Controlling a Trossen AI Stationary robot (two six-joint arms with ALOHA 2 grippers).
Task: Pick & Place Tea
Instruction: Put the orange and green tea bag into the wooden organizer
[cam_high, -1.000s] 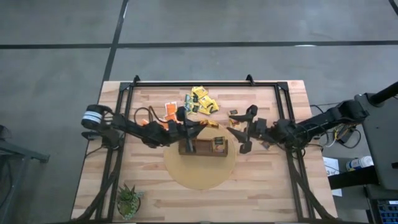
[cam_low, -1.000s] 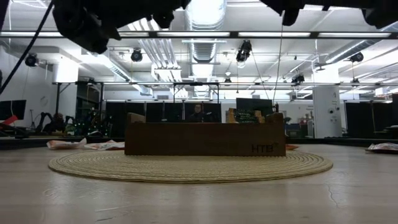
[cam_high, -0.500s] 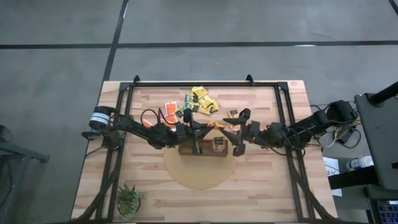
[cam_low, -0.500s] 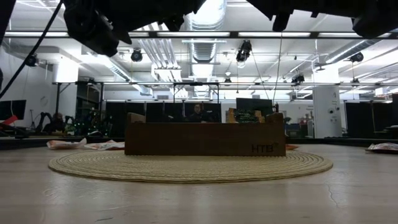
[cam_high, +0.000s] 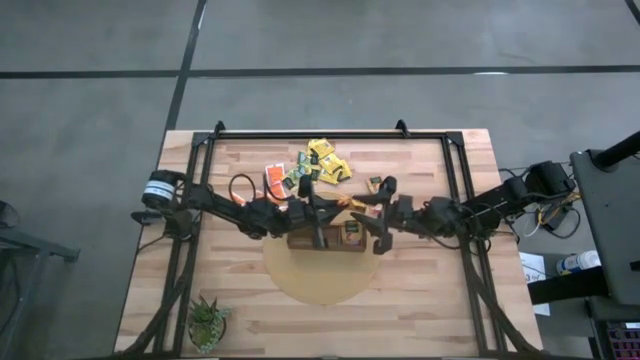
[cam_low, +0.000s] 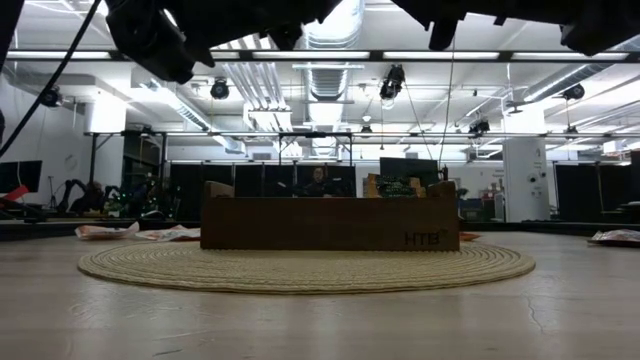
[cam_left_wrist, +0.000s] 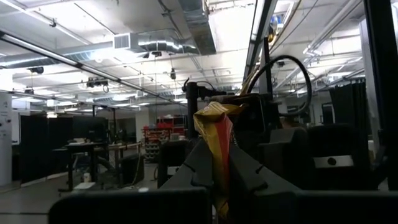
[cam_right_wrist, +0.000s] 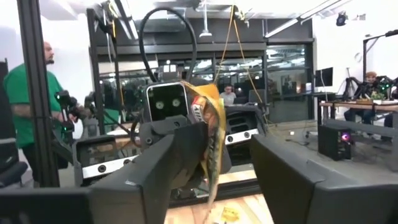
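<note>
A single tea sachet (orange-yellow, edge-on to the left wrist camera) is clamped between the fingers of the left gripper, lifted clear of the worktop above the 12 o'clock edge of the long brown box. In the right wrist view the same sachet hangs between that arm's own two fingers, which stand apart on either side of it without a visible grip. The right gripper faces it from the 3 o'clock side, so a handover appears to be the step in hand.

For this to be done well, the sachet's free lower half should be centred between the right fingers before they are closed, and the left grip should be released only once the right hold is seen to be firm; a thin, limp packet is easily pinched at a corner and dropped.

The rest of the loose tea lies scattered on the worktop at 12 o'clock of the box, which sits on a round woven mat. One packet already stands in the box's 3 o'clock end. A small potted plant is set well apart, toward 7 o'clock.
</note>
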